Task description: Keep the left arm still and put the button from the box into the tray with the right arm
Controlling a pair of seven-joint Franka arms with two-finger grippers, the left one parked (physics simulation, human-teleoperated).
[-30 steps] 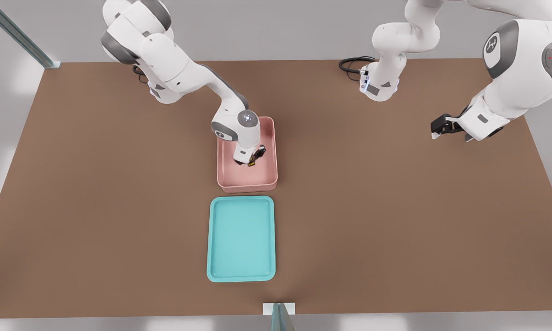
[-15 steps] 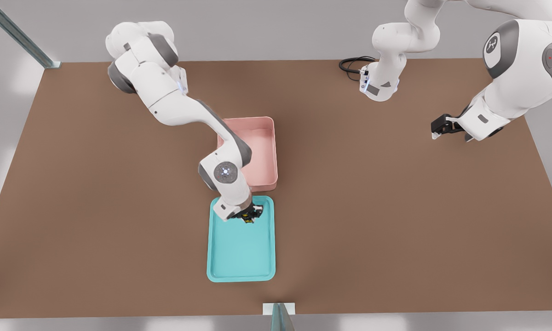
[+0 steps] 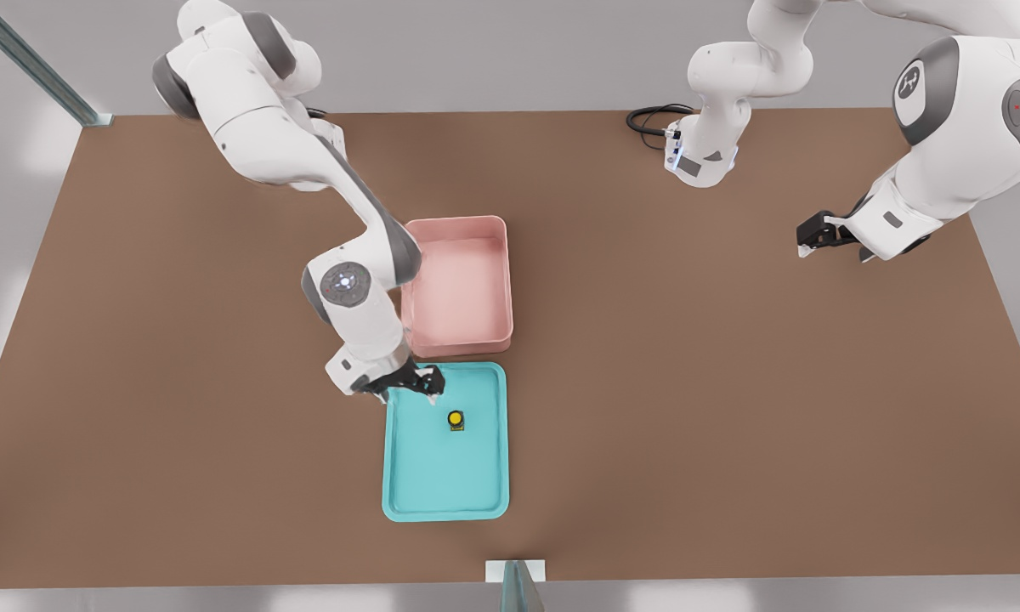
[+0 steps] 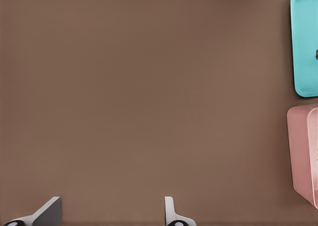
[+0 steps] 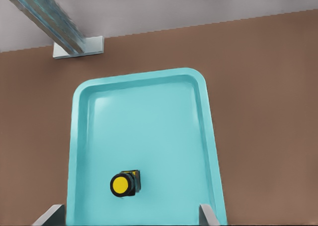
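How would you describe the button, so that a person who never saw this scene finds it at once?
On the brown table, find the teal tray next to the pink box. The button lies inside it, near the open gripper: tiny, black-bodied, the only yellow-capped thing.

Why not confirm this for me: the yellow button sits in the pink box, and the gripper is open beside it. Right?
Not quite. The button sits in the teal tray, not the pink box, as the front view shows. The gripper is indeed open beside it.
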